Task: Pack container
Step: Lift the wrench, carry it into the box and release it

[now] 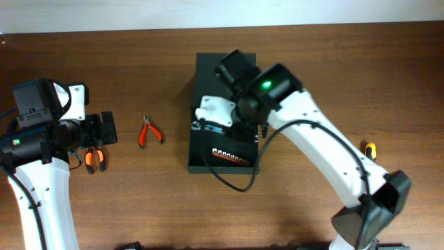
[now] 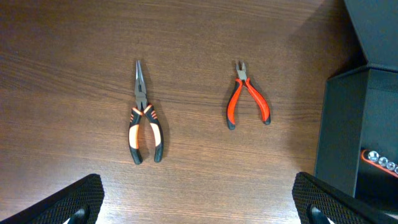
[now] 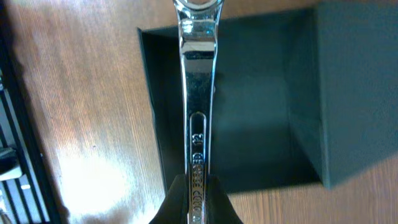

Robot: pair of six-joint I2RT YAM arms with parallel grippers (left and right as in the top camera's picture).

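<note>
The right gripper [image 3: 198, 190] clamps a chrome wrench [image 3: 198, 93] over the open green container [image 3: 261, 118] at centre; the left gripper [image 2: 202, 202] gapes wide near long-nose pliers [image 2: 144, 121].

Overhead top-down; wrist cams close, share container [image 1: 207, 73].

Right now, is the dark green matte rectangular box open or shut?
Open. The dark green box has its flap lid folded back; the interior shows, with a row of chrome sockets inside.

Open tabletop [image 1: 173, 201] between red pliers [image 1: 150, 132] and container [image 1: 205, 73]; right arm [image 1: 312, 135] over container mouth.
</note>
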